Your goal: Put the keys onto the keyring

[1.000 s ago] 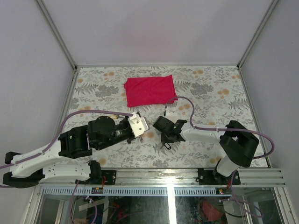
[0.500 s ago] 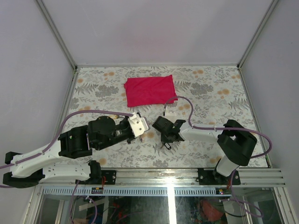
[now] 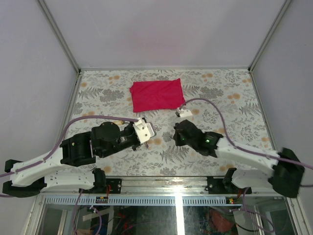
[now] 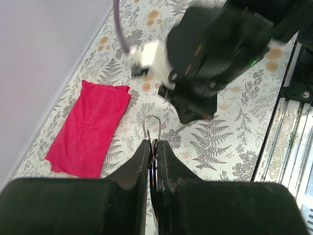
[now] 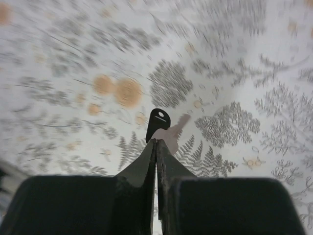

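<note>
While the left gripper [image 4: 152,143] pinches the one keyring [image 4: 152,125], the right gripper [image 5: 155,142] is clamped on one black key [image 5: 159,118].

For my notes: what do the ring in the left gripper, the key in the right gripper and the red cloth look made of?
Keyring: thin bare metal wire, silvery, with a glint along its loop.
Key: the head looks like matte black plastic with no shine; its blade is hidden in the grip.
Red cloth: soft fabric, matte, with creases and a folded edge.
</note>
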Tool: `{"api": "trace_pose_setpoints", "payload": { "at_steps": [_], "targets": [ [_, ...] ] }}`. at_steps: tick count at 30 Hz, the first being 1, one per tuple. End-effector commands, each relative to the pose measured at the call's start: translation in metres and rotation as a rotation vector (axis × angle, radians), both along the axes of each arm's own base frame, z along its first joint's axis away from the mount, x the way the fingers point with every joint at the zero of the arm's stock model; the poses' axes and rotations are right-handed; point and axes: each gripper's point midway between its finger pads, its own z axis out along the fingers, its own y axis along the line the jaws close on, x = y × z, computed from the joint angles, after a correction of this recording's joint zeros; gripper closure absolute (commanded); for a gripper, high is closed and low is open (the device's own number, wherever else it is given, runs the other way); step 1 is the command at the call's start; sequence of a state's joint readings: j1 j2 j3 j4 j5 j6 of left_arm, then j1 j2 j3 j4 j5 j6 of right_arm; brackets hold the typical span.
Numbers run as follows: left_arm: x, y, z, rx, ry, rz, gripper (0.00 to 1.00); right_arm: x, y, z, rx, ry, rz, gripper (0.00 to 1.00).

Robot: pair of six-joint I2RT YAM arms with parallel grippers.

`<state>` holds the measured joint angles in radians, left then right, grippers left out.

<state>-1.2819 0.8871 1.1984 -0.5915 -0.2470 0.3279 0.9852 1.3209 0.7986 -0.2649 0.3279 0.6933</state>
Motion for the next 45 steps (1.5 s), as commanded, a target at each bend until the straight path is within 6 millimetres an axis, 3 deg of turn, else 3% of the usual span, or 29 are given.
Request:
{"api": "trace_pose_setpoints", "payload": {
  "at_steps": [1, 10, 14, 18, 22, 24, 29, 36, 45],
  "targets": [
    [0.005, 0.004, 0.031, -0.098, -0.044, 0.025, 1.0, 0.009, 0.011, 0.1, 0.242, -0.373, 0.199, 1.0],
    [0.001, -0.008, 0.051, -0.156, -0.087, -0.029, 1.0, -0.029, -0.006, 0.241, 0.429, -0.754, 0.443, 1.0],
    [-0.005, -0.013, 0.061, -0.181, -0.105, -0.079, 1.0, -0.043, -0.004, 0.288, 0.467, -0.885, 0.545, 1.0],
    [-0.011, -0.017, 0.068, -0.196, -0.118, -0.125, 1.0, -0.055, 0.006, 0.322, 0.464, -0.953, 0.675, 1.0],
    [-0.015, -0.02, 0.066, -0.171, -0.131, -0.157, 1.0, -0.051, 0.019, 0.334, 0.368, -0.934, 0.768, 1.0],
    [-0.015, -0.021, 0.063, -0.155, -0.129, -0.164, 1.0, -0.041, 0.025, 0.329, 0.318, -0.902, 0.801, 1.0],
    [-0.014, -0.023, 0.058, -0.123, -0.128, -0.169, 1.0, -0.02, 0.028, 0.334, 0.44, -0.811, 0.938, 1.0],
    [-0.016, -0.029, 0.06, -0.096, -0.126, -0.198, 1.0, -0.052, 0.035, 0.344, 0.596, -0.747, 1.259, 1.0],
    [-0.013, -0.037, 0.061, -0.074, -0.13, -0.197, 1.0, -0.071, 0.035, 0.347, 0.658, -0.73, 1.406, 1.0]
  ]
}}
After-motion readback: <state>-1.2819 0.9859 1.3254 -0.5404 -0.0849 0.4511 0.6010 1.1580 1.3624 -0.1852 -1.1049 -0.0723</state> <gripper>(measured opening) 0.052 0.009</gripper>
